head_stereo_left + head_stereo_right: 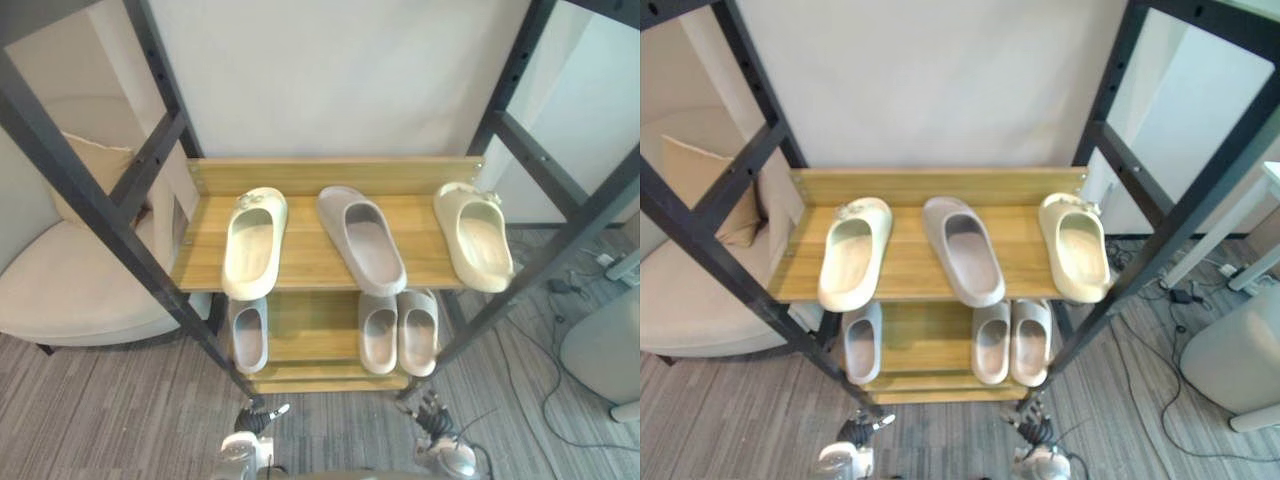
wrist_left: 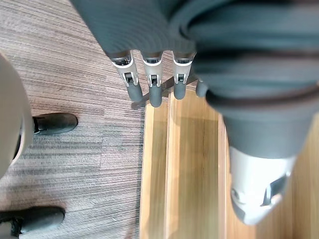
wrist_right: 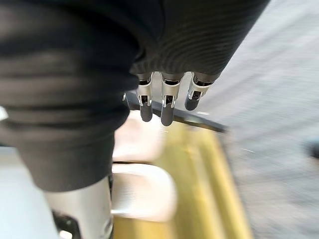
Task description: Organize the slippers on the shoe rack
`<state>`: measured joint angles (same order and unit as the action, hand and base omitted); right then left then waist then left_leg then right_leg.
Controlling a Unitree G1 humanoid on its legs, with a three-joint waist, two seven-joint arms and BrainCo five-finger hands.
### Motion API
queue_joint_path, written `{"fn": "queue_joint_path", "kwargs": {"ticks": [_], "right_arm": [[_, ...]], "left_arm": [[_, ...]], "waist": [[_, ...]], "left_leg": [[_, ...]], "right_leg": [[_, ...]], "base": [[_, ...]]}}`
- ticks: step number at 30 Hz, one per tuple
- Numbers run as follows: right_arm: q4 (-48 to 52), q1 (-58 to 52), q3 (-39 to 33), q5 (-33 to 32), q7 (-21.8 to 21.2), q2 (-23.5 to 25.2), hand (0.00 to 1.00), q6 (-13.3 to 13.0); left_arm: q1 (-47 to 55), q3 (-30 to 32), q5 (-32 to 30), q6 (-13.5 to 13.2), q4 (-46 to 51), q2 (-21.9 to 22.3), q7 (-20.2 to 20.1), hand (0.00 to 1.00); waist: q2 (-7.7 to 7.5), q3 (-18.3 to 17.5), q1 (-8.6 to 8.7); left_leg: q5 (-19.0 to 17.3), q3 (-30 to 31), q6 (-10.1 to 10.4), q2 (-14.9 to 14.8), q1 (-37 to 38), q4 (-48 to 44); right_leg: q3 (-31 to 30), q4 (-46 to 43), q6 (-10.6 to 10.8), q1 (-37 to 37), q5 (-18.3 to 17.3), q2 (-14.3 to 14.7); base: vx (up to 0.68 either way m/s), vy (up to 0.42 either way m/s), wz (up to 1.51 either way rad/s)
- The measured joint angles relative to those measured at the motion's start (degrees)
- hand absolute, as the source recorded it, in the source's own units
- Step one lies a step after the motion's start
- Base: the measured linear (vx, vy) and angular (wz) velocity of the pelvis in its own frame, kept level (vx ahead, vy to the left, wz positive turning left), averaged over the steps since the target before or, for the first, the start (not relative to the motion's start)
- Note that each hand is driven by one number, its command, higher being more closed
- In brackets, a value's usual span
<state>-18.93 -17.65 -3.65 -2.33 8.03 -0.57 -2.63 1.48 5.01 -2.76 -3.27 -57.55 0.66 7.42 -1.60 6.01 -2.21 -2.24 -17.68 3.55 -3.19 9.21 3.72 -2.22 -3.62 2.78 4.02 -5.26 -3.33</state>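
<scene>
Left hand (image 2: 152,82) and right hand (image 3: 167,107) hang low before the shoe rack (image 1: 335,172), fingers straight and loose, holding nothing. On the rack's upper shelf (image 1: 310,255) lie three slippers: a left cream slipper (image 1: 253,243), a middle grey slipper (image 1: 362,238) set at an angle, and a right cream slipper (image 1: 474,236). The rack's lower shelf (image 1: 310,330) holds a lone grey slipper (image 1: 249,335) at left and a grey pair (image 1: 380,335) at right, toes hidden beneath the upper shelf. An armchair (image 1: 70,290) stands beside the rack's left.

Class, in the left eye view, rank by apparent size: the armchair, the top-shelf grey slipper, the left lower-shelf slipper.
Largest: armchair
Then: top grey slipper
Smallest: left lower slipper, partly hidden and farther away, so unsure.
</scene>
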Motion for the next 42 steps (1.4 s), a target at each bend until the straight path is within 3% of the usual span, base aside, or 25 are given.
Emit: {"fn": "queue_joint_path", "kwargs": {"ticks": [5,7,10,20,25,32,42], "right_arm": [[19.9,-8.7,2.9,4.8,-0.3,0.3,0.00,-0.6],[26.7,-10.8,4.1,5.5,-0.7,0.3,0.00,-1.2],[33.9,-12.9,4.1,6.8,-1.0,0.3,0.00,-2.6],[45.9,-12.2,3.9,6.9,-3.0,-1.3,0.00,-6.3],[47.3,-5.5,0.8,6.8,-3.4,-6.1,0.00,-8.0],[46.3,3.4,-3.5,5.5,-3.7,-12.1,0.00,-8.4],[34.7,17.1,-3.5,1.1,-3.7,-19.0,0.00,-8.7]], "left_arm": [[1.1,-1.0,-1.7,0.0,1.4,-0.2,0.1,0.00],[2.2,-2.4,-1.7,0.0,2.5,-0.2,0.1,0.00],[2.6,-4.2,-1.8,0.0,2.8,0.2,0.0,0.00],[2.7,-7.0,-2.4,-0.7,2.6,0.8,-1.3,0.00],[2.6,-8.8,-2.9,-1.7,1.0,0.0,-2.4,0.00],[2.5,-8.8,-3.3,-2.6,0.0,-2.0,-3.3,0.00],[2.0,-8.7,-3.3,-2.6,-0.5,-4.8,-4.2,0.00]], "waist": [[-0.30,-0.3,0.67],[-0.26,-0.4,2.06],[-0.03,-0.6,2.79],[0.37,-0.8,3.27],[0.80,-1.3,3.41],[1.13,-1.7,3.38],[0.12,-1.0,1.96]], "left_leg": [[-1.0,-2.1,-0.2,0.3,0.1,-0.7],[-2.2,-2.9,-0.4,0.3,-0.3,-2.3],[-4.1,-3.8,-0.6,0.0,-1.1,-5.4],[-6.9,-2.2,-1.4,0.1,-3.4,-9.7],[-7.1,1.2,-1.7,1.6,-5.0,-9.7],[-5.8,5.6,-3.7,3.2,-6.1,-8.7],[-2.3,10.1,-3.9,4.3,-6.6,-5.3]], "right_leg": [[-2.1,0.9,0.6,-0.2,1.0,-0.3],[-2.4,0.8,0.8,-0.3,1.2,-0.5],[-3.4,0.8,1.0,-0.2,1.4,-0.6],[-3.2,0.7,1.6,-0.1,1.7,-1.3],[-2.8,0.7,2.4,-0.7,2.2,-2.1],[-1.8,0.7,2.8,-1.0,2.6,-2.9],[0.9,1.3,2.0,-1.1,3.3,-3.0]], "base": [[-0.01,0.033,-0.22],[0.03,0.027,-0.23],[0.05,0.022,-0.20],[0.00,0.009,0.04],[-0.03,0.027,0.18],[-0.01,0.012,0.18],[-0.02,-0.021,0.20]]}}
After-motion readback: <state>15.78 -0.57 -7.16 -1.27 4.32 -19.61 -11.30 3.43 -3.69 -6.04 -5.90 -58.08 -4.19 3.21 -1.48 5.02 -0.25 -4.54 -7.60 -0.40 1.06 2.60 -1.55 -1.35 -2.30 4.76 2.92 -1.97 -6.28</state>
